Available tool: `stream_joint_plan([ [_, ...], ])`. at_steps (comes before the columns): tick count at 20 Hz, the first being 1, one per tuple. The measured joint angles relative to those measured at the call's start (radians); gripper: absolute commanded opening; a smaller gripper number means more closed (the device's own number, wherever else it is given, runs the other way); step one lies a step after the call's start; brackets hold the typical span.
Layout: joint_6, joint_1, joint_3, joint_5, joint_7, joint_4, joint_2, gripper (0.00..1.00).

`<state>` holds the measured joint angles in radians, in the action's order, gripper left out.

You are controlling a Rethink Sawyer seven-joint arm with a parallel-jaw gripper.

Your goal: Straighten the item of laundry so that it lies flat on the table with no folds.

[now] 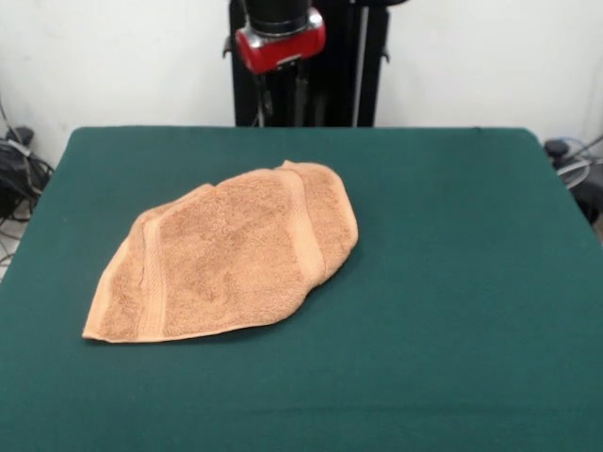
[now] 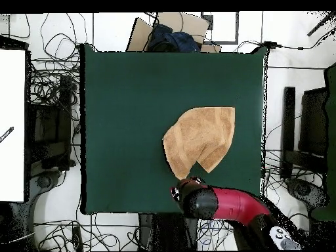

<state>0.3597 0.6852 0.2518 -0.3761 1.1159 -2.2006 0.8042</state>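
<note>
The item of laundry (image 1: 236, 254) is an orange-tan towel lying crumpled a little left of the middle of the green table (image 1: 452, 282). Its right side is folded over on itself, with a woven band running across the fold, and its outline is rounded and uneven. In the overhead view the towel (image 2: 200, 138) lies right of the centre of the table (image 2: 125, 118), with a folded point toward the robot. My gripper (image 1: 281, 99) hangs under the red wrist at the table's far edge, above and behind the towel and apart from it. The overhead view shows the gripper (image 2: 195, 199) just past the towel's near tip.
Cables lie all round the table on the floor (image 2: 52, 59). A white panel (image 2: 13, 125) stands at the left and dark stands (image 2: 308, 131) at the right. A cardboard box (image 2: 167, 29) with a dark blue shape sits beyond the table's top edge.
</note>
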Motion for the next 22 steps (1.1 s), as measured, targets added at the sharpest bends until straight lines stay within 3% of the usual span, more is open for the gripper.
stream_joint_plan([
  [11, -0.183, -0.239, -0.115, 0.18, 0.125, -0.008, 0.0, 1.0],
  [22, -0.194, -0.273, -0.145, 0.243, 0.182, -0.004, 0.034, 1.0],
])
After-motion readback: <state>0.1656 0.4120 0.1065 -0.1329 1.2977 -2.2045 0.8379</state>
